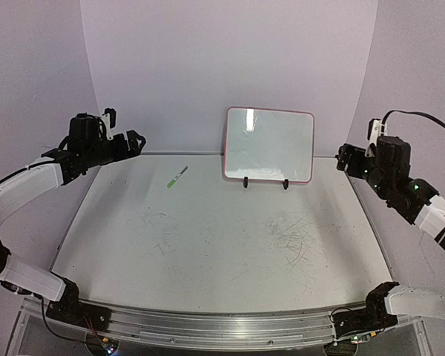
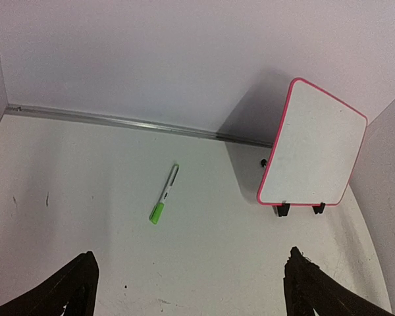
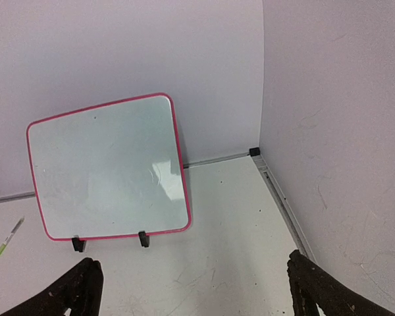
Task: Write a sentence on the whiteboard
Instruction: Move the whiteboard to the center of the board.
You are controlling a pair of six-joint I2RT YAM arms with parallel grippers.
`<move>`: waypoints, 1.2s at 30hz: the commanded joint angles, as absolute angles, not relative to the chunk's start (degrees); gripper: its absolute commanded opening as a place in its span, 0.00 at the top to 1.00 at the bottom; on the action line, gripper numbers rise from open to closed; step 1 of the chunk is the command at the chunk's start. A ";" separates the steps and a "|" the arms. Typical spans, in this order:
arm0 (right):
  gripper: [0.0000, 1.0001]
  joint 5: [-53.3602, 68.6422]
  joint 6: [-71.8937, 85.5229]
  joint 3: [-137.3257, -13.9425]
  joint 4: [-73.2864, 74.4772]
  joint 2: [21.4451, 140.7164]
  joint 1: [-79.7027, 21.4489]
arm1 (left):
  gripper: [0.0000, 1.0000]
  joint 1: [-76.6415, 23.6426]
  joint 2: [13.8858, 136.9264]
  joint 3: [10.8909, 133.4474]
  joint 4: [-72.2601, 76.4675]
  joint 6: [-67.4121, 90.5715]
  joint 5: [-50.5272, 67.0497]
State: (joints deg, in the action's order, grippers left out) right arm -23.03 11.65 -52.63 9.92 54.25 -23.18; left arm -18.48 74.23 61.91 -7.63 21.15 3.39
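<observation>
Top external: whiteboard stands upright on two black feet at back-centre of bench, face blank. Green-capped marker lies flat to its left, apart. L jaws & R jaws both spread wide, gripping nothing.

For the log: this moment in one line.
whiteboard: blank, upright | marker: on table, untouched | left end effector: open | right end effector: open

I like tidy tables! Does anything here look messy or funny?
Only one thing: faint grey scribbly marks on the table, in front of the whiteboard. They look like scuffs or stray pen. The whiteboard itself stands on its feet, blank, and the marker lies flat to its left.
</observation>
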 commanded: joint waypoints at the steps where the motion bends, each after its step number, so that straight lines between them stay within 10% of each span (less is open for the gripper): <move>1: 0.02 -20.71 11.34 -52.31 9.21 60.11 -23.43 | 0.01 -18.52 75.65 65.70 -12.83 24.06 1.77; 21: 0.19 1.78 8.47 -63.53 5.87 94.66 -4.43 | 0.01 -19.00 82.84 63.18 -17.20 24.67 9.98; 36: 0.34 9.68 10.34 -82.17 9.90 116.60 -11.96 | 0.01 -28.51 88.91 63.72 -17.09 27.21 9.69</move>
